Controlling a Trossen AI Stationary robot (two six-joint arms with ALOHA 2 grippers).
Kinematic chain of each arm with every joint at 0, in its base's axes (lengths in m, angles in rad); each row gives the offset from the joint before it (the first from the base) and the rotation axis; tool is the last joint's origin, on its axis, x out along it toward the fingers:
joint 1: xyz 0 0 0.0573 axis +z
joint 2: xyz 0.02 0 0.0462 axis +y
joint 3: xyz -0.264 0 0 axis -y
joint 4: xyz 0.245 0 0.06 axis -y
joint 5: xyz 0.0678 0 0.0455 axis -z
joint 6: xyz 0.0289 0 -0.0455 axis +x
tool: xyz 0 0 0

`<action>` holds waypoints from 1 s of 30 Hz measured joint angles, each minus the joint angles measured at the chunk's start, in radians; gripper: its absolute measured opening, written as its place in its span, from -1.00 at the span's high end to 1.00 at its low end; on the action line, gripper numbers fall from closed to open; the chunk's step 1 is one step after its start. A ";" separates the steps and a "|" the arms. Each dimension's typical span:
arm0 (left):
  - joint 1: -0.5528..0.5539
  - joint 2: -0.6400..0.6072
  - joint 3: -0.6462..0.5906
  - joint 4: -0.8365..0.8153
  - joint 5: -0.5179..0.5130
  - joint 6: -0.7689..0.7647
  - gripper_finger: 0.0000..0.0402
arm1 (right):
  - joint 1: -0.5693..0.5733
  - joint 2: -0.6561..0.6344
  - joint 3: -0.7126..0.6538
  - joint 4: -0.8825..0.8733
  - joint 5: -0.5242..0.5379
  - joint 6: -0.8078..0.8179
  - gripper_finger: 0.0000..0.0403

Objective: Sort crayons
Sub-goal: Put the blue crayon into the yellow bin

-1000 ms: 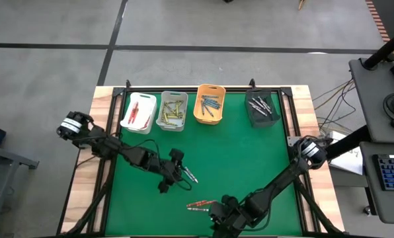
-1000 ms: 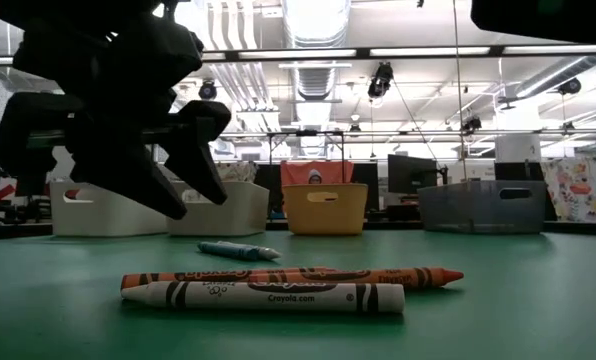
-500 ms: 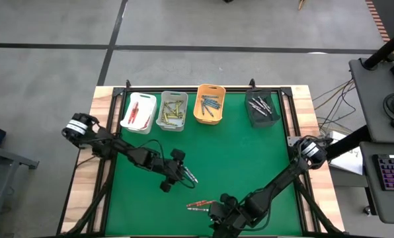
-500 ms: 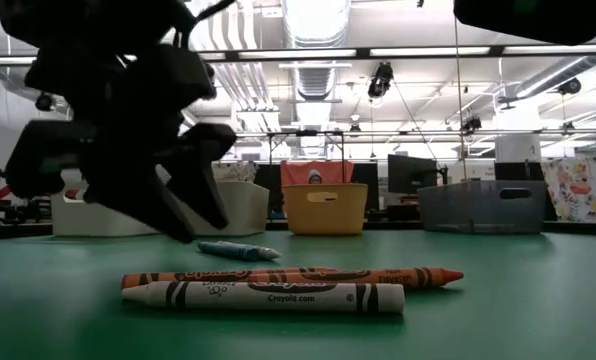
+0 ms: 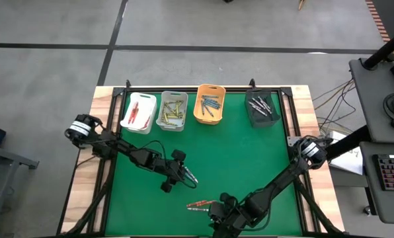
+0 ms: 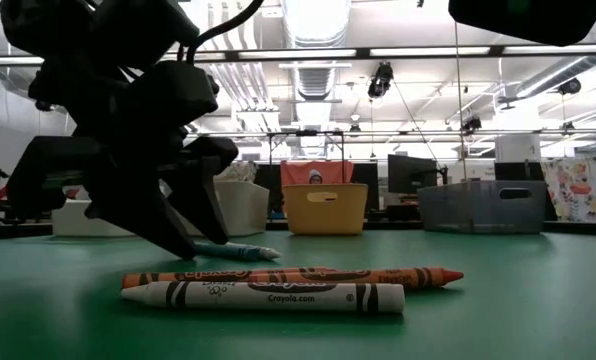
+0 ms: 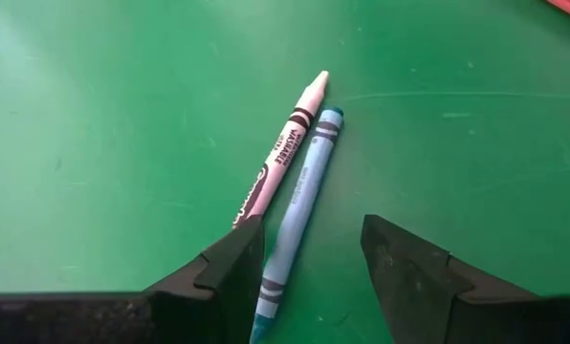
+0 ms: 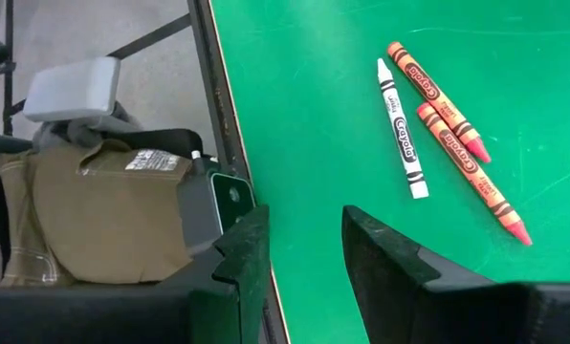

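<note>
A blue crayon (image 7: 299, 205) and a white crayon (image 7: 283, 148) lie side by side on the green mat. My left gripper (image 7: 309, 277) is open and low over them. Its fingers stand on either side of the blue crayon's near end, and one finger covers the white crayon's end. In the low view the left gripper (image 6: 168, 215) is just above the blue crayon (image 6: 236, 250). Near the front edge lie a white crayon (image 8: 401, 129) and two red-orange crayons (image 8: 436, 88) (image 8: 471, 172). My right gripper (image 8: 309, 253) hangs open, raised near them.
Along the far edge stand a white bin (image 5: 139, 112), a pale grey bin (image 5: 172, 110), an orange bin (image 5: 209, 104) and a dark bin (image 5: 262, 108), each with crayons inside. The middle and right of the mat (image 5: 250, 152) are bare. Beyond the table's near edge sits a person in tan trousers (image 8: 103, 210).
My left gripper has come down toward the table and now hangs low over the blue crayon. The crayons have stayed where they were.
</note>
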 joint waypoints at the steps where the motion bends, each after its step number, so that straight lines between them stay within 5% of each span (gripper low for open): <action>1: 0.000 0.000 0.001 -0.006 0.012 -0.003 0.17 | 0.000 0.000 0.000 0.000 0.000 0.000 0.39; 10: -0.002 -0.002 0.004 -0.068 0.039 -0.026 0.31 | 0.000 -0.001 0.000 0.000 0.000 -0.011 0.39; 22: -0.007 -0.001 0.001 -0.075 0.047 -0.097 0.95 | -0.002 -0.002 0.000 0.000 0.000 -0.084 0.39; 30: -0.068 0.000 -0.004 -0.042 -0.011 -0.197 0.99 | -0.002 -0.002 0.000 0.000 -0.008 -0.214 0.39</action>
